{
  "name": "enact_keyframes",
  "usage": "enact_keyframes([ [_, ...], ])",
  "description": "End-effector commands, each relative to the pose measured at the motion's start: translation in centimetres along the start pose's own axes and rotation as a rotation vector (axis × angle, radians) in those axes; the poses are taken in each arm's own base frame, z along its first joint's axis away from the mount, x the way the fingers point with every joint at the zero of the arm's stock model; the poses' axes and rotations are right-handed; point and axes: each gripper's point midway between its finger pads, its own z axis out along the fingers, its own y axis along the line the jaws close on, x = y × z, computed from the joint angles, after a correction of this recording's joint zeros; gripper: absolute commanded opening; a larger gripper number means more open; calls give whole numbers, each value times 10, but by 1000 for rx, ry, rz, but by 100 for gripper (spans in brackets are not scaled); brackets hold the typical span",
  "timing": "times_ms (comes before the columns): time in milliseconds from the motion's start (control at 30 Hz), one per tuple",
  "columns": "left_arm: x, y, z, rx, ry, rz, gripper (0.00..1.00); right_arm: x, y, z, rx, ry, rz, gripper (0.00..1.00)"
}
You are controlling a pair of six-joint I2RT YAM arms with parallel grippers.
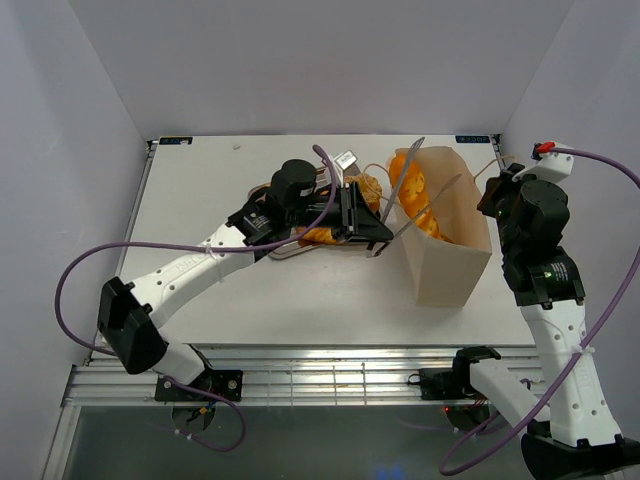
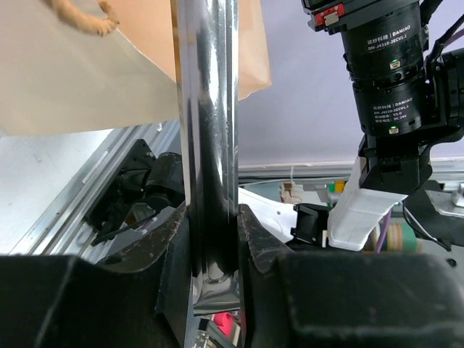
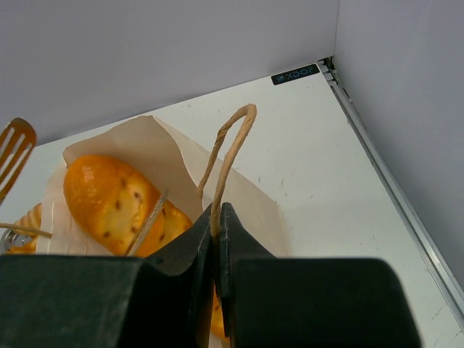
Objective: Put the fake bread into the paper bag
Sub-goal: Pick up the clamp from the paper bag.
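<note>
Since the left gripper [image 2: 212, 239] is clamped on the metal tongs [image 2: 206, 109], I handle the fake bread [image 3: 101, 192] through that shiny steel and not directly. The pastries look like hollow, glossy plastic: light and stiff, but probably slippery against smooth metal. I would take each piece across its thickest middle, squeezing gently so it cannot squirt out, and take the longer twisted pieces near their centre of balance.

One orange loaf already lies inside the paper bag [image 1: 450, 270], which sits on the right side of the table. More rest just left of its mouth, beside and under the left gripper. One tong blade reaches into the mouth next to a seeded loaf.

My right gripper [image 3: 216, 217] is pinched tight on the bag's string handle [image 3: 230, 145], holding the mouth up. The thin paper wall should crumple easily, so I would keep the tongs off the rim.
</note>
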Motion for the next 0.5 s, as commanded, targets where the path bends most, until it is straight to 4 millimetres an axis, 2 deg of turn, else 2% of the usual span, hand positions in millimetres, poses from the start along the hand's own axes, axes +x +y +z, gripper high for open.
enact_keyframes([
  [0, -11, -48, -39, 19, -127, 143, 0, -27, 3, -7, -6, -83, 25, 8],
  [33, -21, -43, -44, -29, -194, 179, 0, -27, 2, -7, -6, -82, 24, 8],
  [67, -21, -38, -50, -70, -215, 186, 0, -27, 3, -8, -10, -84, 27, 8],
  [100, -24, -48, -64, -77, -262, 220, 0, -26, 3, -7, -12, -80, 26, 8],
  [133, -31, -39, -73, -143, -314, 246, 0, -24, 3, -7, -11, -76, 24, 8],
  [167, -33, -42, -80, -156, -342, 273, 0, -22, 3, -6, -10, -73, 25, 8],
  [200, -34, -52, -95, -155, -380, 310, 0, -22, 3, -5, -10, -72, 24, 8],
  [300, -43, -46, -126, -261, -491, 401, 0, -19, 2, -4, -5, -66, 22, 8],
  [333, -40, -45, -148, -309, -538, 419, 0, -20, 2, -4, -5, -66, 21, 8],
  [367, -54, -32, -171, -423, -646, 443, 0, -22, 2, -5, -3, -72, 20, 8],
  [400, -57, -21, -187, -497, -696, 449, 0, -23, 1, -5, 2, -73, 15, 8],
  [467, -51, 15, -221, -673, -763, 457, 0, -24, 0, -6, 2, -78, 12, 8],
])
